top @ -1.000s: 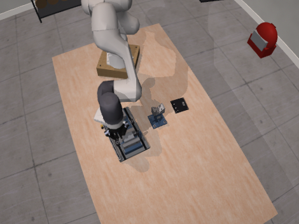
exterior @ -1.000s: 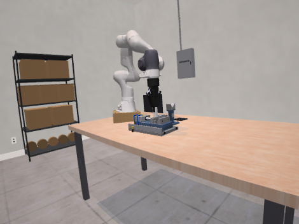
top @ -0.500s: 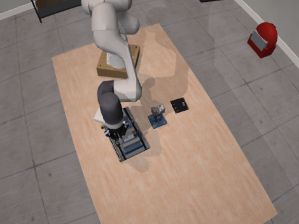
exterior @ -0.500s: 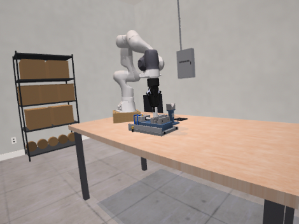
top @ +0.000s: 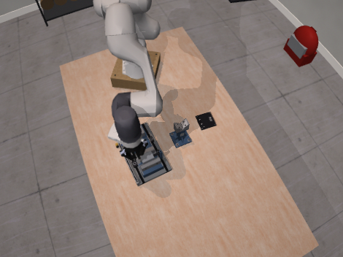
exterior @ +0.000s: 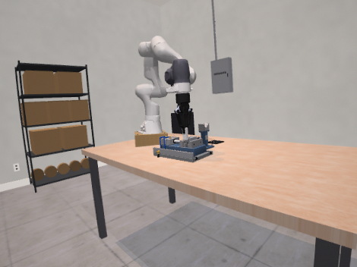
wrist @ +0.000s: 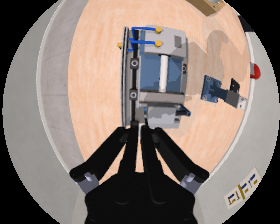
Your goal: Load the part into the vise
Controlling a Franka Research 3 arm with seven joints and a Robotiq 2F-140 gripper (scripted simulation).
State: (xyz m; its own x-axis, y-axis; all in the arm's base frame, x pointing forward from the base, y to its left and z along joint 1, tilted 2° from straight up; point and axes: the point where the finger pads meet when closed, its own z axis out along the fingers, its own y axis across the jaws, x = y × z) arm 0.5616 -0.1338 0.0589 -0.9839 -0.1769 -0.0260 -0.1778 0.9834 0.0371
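The vise lies on the table under my arm; it also shows in the wrist view (wrist: pixel 156 75) and in the exterior view (exterior: pixel 184 149). The light grey block (wrist: pixel 161 108) just ahead of my fingertips is the vise's fixed jaw. It shows in the top view as well (top: pixel 149 160). My gripper (wrist: pixel 139 114) (exterior: pixel 184 130) is shut on the part, its tips low at the vise's side edge next to that jaw. The black infeed plate (top: pixel 205 121) is bare.
The V-block (top: pixel 181 126) stands on its blue base between the vise and the infeed plate, with nothing in it. The arm's brown base box (top: pixel 136 70) sits at the back of the table. A shelf rack (exterior: pixel 53 122) stands off the table.
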